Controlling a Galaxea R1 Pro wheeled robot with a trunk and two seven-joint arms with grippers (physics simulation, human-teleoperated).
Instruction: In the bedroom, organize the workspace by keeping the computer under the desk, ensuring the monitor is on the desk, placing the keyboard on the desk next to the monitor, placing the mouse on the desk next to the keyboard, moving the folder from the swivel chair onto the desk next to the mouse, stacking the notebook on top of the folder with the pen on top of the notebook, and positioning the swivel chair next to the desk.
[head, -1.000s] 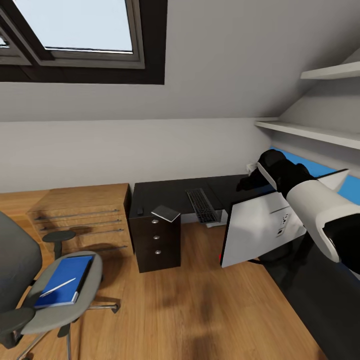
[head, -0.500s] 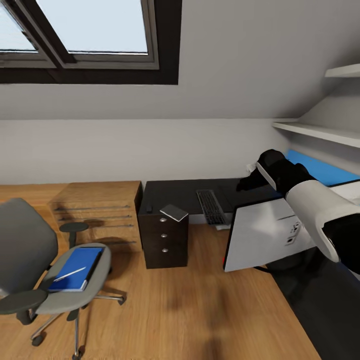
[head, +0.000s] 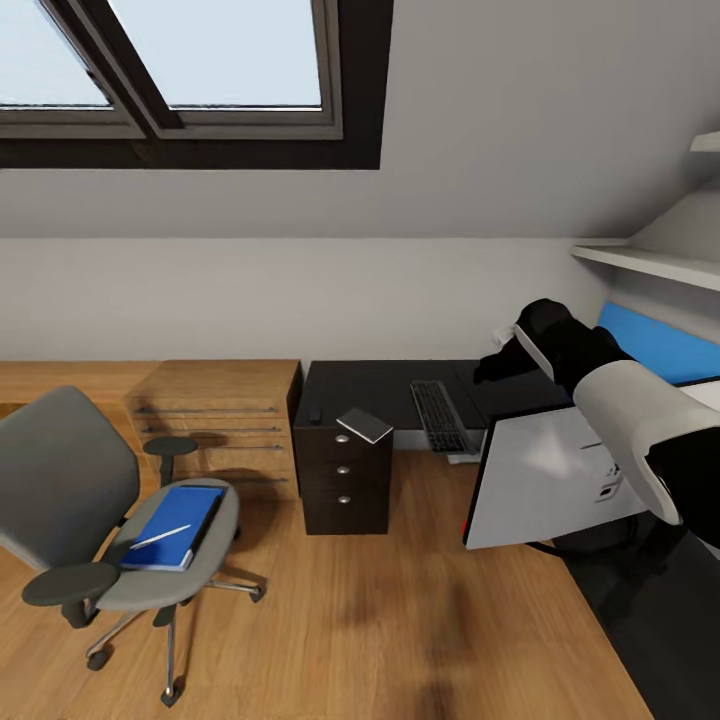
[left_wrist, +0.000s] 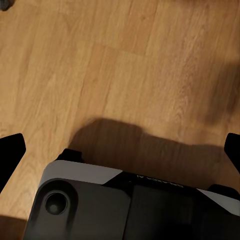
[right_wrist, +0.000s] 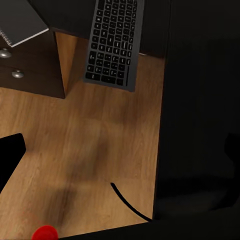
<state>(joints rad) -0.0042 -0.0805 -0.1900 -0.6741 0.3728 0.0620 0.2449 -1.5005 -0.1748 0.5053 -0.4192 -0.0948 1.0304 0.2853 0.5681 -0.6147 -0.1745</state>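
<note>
pen (head: 160, 536) lies on folder (head: 178, 512) on swivel chair (head: 70, 490).

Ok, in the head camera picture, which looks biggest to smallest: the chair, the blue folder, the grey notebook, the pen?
1. Grey upholstered swivel chair
2. Flat bright-blue folder
3. Thin grey notebook, farther away, so unsure
4. Slim white pen

- Slim white pen (head: 160, 536) on flat blue folder (head: 176, 513), folder on grey swivel chair (head: 90, 505) seat, left of black L-shaped desk (head: 385, 385).
- Thin grey notebook (head: 364, 425) and slim black-keyed keyboard (head: 439, 414) overhang desk's front edge, notebook left of keyboard.
</note>
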